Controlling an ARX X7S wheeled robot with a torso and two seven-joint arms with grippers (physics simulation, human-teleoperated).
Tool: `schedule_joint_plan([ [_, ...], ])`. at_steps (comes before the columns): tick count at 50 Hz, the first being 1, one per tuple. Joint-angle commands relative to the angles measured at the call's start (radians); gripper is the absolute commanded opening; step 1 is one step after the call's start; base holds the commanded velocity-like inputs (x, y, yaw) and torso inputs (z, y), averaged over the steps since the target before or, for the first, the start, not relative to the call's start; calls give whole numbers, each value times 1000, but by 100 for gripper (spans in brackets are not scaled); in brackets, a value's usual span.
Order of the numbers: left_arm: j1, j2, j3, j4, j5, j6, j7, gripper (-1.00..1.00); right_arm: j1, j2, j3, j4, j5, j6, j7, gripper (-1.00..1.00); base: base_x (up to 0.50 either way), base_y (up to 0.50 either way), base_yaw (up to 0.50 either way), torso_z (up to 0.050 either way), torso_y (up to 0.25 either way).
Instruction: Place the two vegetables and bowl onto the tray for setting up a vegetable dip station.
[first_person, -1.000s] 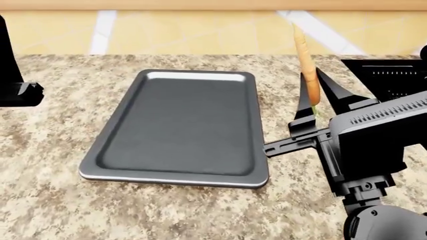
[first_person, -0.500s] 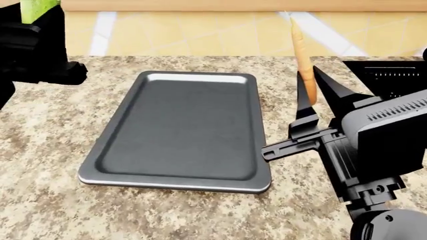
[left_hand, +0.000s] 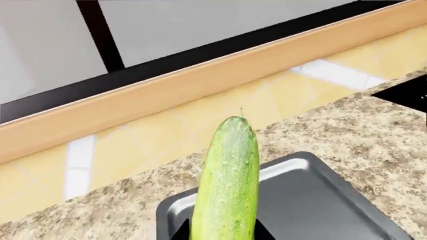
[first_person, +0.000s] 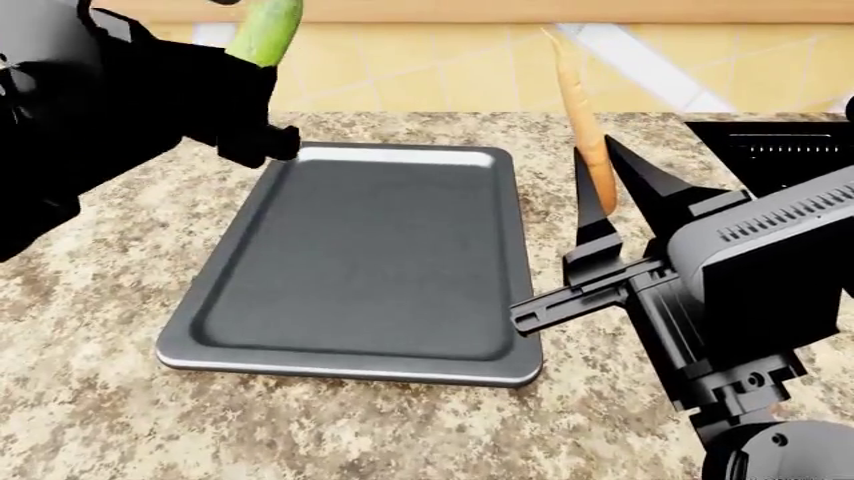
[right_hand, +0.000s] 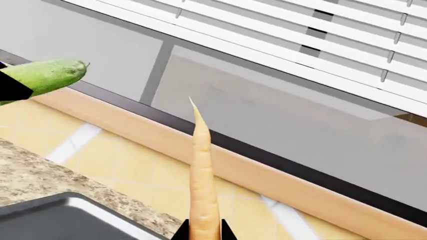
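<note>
The dark grey tray (first_person: 360, 250) lies flat on the granite counter, with nothing on it. My left gripper (first_person: 254, 62) is shut on the light-green cucumber (first_person: 267, 30), held upright above the tray's far left corner. The left wrist view shows the cucumber (left_hand: 227, 180) between the jaws of that gripper (left_hand: 223, 234), with the tray (left_hand: 320, 200) below. Just right of the tray's right rim, my right gripper (first_person: 611, 195) is shut on the orange carrot (first_person: 585, 125), thin tip up. The right wrist view shows the carrot (right_hand: 203, 175) in that gripper (right_hand: 203, 234) and the cucumber (right_hand: 40, 77) beyond. The bowl is out of view.
A black cooktop-like panel (first_person: 787, 150) is set in the counter at the far right. The counter's back edge (first_person: 441, 113) runs just behind the tray, with a yellow tiled wall beyond it. A wooden sill and window show behind in the wrist views.
My left arm has swung in from the left with the cucumber, reaching the tray's far left corner. The right gripper and carrot have shifted slightly left toward the tray and tilted a little.
</note>
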Motion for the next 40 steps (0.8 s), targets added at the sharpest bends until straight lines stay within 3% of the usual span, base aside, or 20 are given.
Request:
schedule_joint_plan([
  [1,-44,46,119,-90,61,-117,65,-100,-2,2,8,5,-6,-10,-7,-100,0,0,0,0,0],
  [15,-22,38,207,-124,126,-191,99,-100,-29,11,4,21,-23,-32,-16,-100,0,0,0,0,1],
  [40,27,28,289,-117,167,-196,136,-100,-66,5,-13,35,-59,-55,-31,-100,0,0,0,0,0],
])
